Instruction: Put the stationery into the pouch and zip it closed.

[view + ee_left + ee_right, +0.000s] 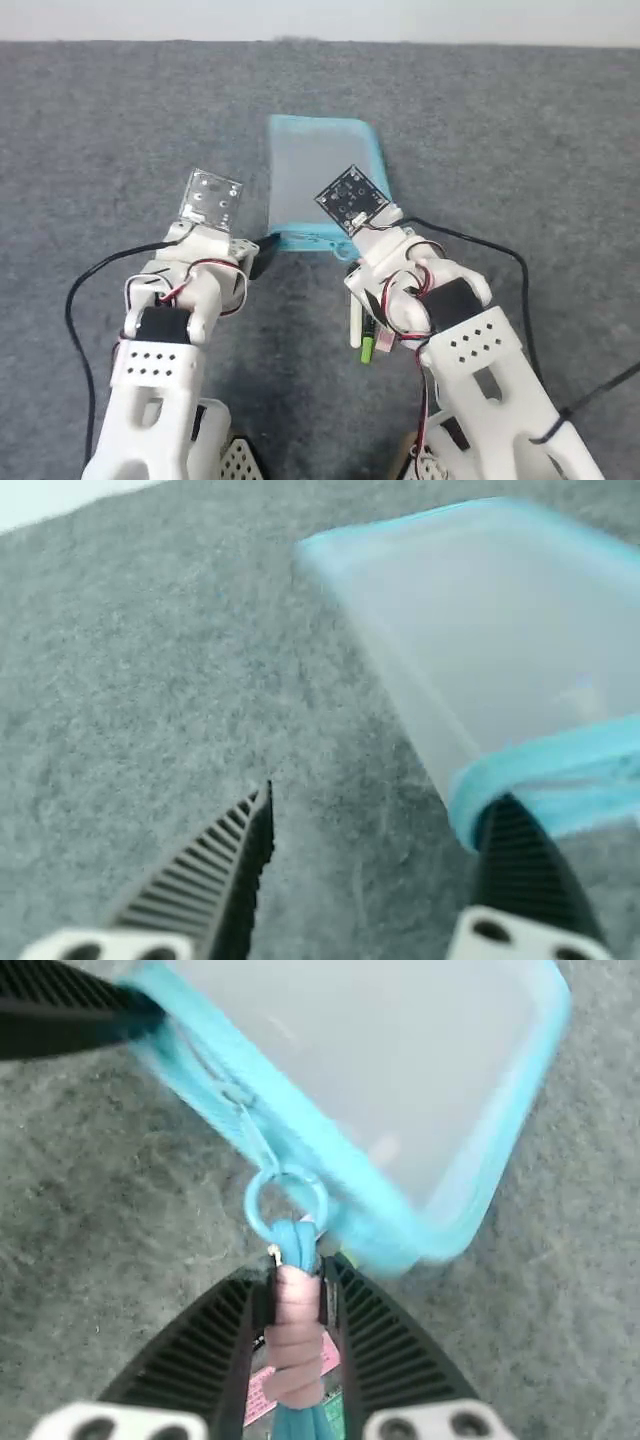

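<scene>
Pouch (pixel 320 170) handling: treat as light and floppy, tow by zip pull (pixel 293 1345) at 5 o'clock, pinched in right gripper (pixel 298 1278); left gripper (pixel 385 815) open.

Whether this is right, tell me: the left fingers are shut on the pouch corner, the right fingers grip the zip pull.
Wrong: the left fingers are open, one at the pouch corner, as the left wrist view shows. The right fingers do grip the zip pull.
</scene>
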Controlling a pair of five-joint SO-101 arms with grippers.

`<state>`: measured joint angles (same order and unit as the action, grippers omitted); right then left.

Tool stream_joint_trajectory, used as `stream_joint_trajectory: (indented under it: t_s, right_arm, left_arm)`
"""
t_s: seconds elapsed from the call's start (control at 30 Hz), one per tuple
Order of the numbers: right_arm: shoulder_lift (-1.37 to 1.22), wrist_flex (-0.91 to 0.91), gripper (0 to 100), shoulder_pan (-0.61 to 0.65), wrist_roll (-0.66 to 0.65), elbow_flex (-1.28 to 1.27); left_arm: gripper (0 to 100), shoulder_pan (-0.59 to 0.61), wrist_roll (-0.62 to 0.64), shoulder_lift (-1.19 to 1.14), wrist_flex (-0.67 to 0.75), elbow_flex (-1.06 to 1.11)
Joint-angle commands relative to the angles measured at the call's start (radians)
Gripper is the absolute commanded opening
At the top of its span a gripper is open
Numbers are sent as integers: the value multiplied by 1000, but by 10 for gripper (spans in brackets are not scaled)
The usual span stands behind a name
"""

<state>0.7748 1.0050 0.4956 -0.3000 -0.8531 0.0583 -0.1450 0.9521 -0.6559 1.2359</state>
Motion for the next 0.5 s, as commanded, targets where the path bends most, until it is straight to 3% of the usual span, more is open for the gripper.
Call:
stream_joint_trajectory:
  t_s: [0.0, 0.23, 0.47]
  right_arm:
    - [85, 13, 6, -18, -9, 21]
    - [136, 90, 6, 199, -9, 123]
    - [140, 119, 6, 282, -18, 127]
  left_arm:
    - [306, 21, -3, 12, 40, -53]
    - [306, -66, 23, 15, 41, -33]
    - [306, -86, 57, 14, 46, -31]
